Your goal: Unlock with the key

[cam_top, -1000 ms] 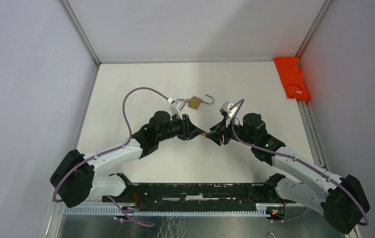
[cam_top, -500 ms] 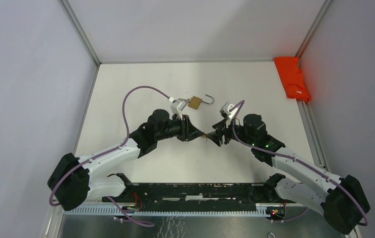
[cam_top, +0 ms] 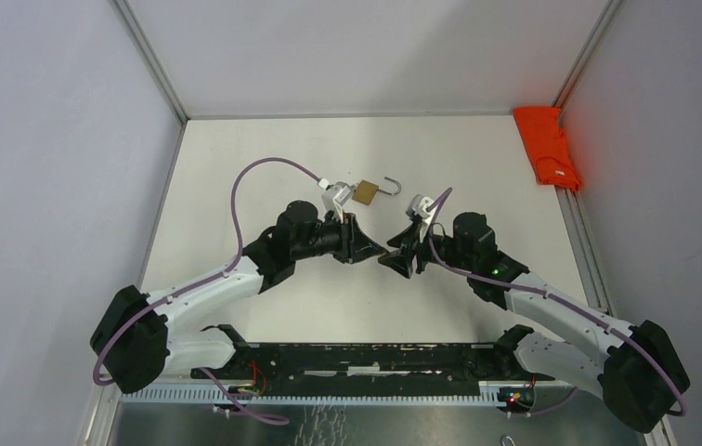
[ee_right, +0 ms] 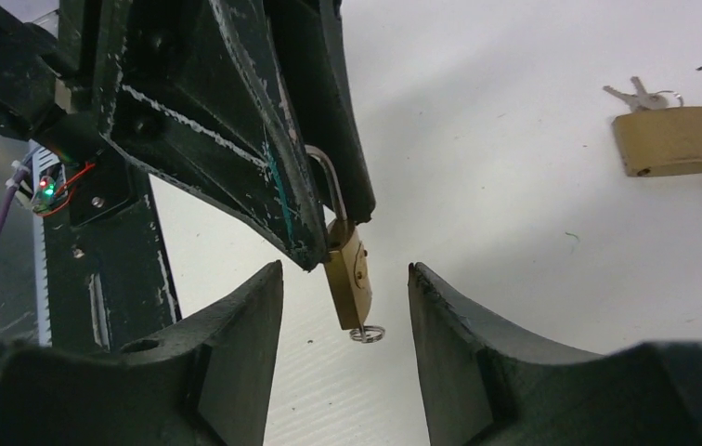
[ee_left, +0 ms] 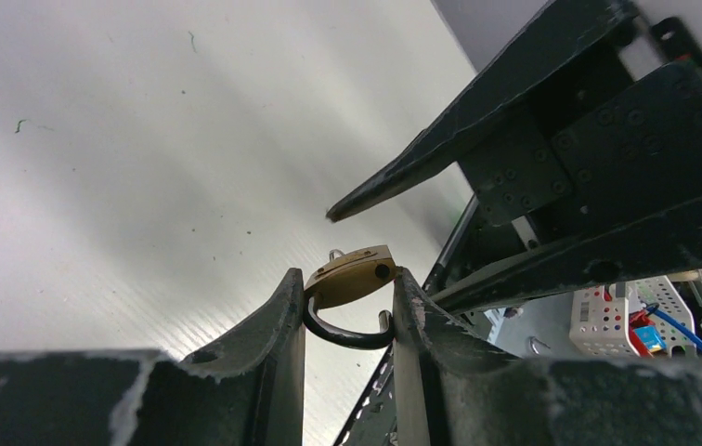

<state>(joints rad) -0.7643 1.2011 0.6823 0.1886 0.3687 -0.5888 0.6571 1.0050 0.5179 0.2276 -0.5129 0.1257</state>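
Left wrist | sm brass padlock [ee_left: 351,276], curved shackle [ee_left: 357,342] | in L jaws

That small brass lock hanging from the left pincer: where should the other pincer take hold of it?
Probably grip the small padlock by its brass body, coming head-on from the open right pincer side: the body juts free beyond the left pincer, which crowds the shackle end.

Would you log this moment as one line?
left gripper shut on small padlock | right gripper open near it | second padlock on table
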